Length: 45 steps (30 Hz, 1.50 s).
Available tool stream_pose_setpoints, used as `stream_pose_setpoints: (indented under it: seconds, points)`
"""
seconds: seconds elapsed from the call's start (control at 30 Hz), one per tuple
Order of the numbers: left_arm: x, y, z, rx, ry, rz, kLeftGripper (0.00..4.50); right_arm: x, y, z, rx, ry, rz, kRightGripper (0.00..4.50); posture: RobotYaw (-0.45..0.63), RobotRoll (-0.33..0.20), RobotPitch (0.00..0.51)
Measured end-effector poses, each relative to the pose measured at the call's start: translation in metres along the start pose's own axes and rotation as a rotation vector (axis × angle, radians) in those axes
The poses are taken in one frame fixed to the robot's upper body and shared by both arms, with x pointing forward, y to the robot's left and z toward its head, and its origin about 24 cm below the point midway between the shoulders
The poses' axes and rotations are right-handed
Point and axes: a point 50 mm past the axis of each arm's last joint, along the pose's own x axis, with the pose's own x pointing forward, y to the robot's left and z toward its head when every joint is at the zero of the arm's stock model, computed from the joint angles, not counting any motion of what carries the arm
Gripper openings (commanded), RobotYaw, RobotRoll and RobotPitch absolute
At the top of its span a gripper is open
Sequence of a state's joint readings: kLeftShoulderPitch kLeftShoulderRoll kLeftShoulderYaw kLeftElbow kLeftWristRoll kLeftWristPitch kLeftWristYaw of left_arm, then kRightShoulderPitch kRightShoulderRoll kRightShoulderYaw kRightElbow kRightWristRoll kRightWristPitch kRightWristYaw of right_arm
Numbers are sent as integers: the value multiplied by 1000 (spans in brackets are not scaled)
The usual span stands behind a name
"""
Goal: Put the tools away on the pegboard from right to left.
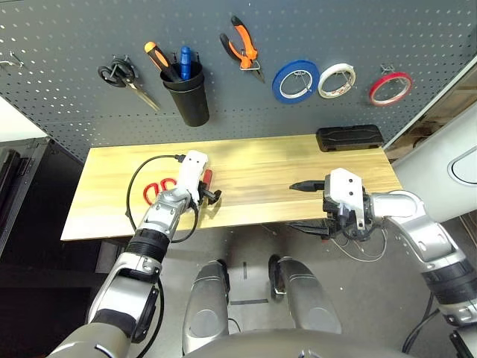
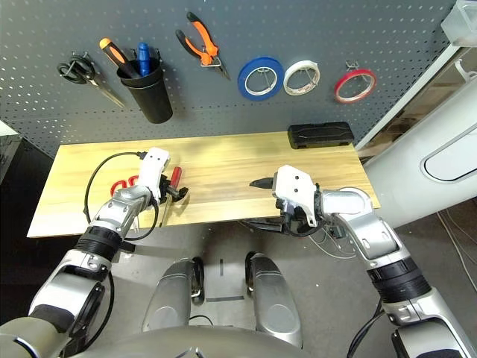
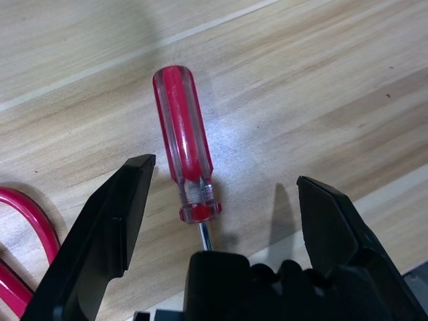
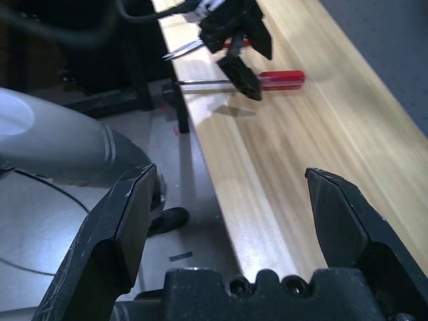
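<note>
Both jaws wide open, empty: L (image 3: pixel 224 224) over red screwdriver (image 3: pixel 184 140), R (image 4: pixel 231 231) nr table edge (image 4: pixel 231 234).

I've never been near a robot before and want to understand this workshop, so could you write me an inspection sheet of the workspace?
Surface: pale wooden table, under a grey pegboard.
Job's things: red-handled screwdriver and red scissors lie on the table; orange-and-black pliers and red tape ring hang on the pegboard.
Clutter: black case on the table, near its back right corner.
Grippers: left end effector open over the screwdriver, not gripping it; right end effector open and empty.
Cables: black cable loops beside the left forearm; thin pale cable hangs near the right wrist.
Surroundings: black-handled scissors, black cup, blue tape and white tape on the pegboard.
</note>
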State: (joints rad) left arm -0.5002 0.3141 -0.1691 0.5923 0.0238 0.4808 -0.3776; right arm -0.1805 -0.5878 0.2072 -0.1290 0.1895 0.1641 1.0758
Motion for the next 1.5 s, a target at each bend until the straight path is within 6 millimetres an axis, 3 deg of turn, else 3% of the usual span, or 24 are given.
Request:
stream_pose_setpoints:
  seconds: [0.17, 0.23, 0.33, 0.53, 0.73, 1.07, 1.33, 1.5]
  points:
    - [3, -4, -2, -11, 8, -7, 4500, -4, 6, -2, 6, 17, 6, 4467, -109, 0, 284]
    - [5, -4, -6, -17, 24, -3, 4122, -5, 7, -4, 16, 27, 8, 4500, -114, 0, 286]
    - [7, -3, -8, -18, 30, 8, 3264, -8, 8, -5, 15, 36, 7, 4500, -112, 0, 285]
    - [9, -5, -2, -43, -6, 33, 911, -14, 6, -5, 10, 29, -13, 4500, -89, 0, 271]
    - [-7, 2, 4, -64, -62, 63, 833, -16, 0, -13, 25, 24, -16, 4500, -44, 0, 243]
    - [-81, 11, 3, -109, -144, 116, 833, -18, -29, -7, 62, -136, -52, 4500, 107, 0, 195]
    - [-129, 26, 27, -133, -294, 220, 833, -27, -58, 8, 53, -236, -74, 4500, 146, 0, 173]
    - [-146, 29, 45, -77, -443, 242, 833, -36, -73, 18, 47, -290, -50, 4500, 148, 0, 165]
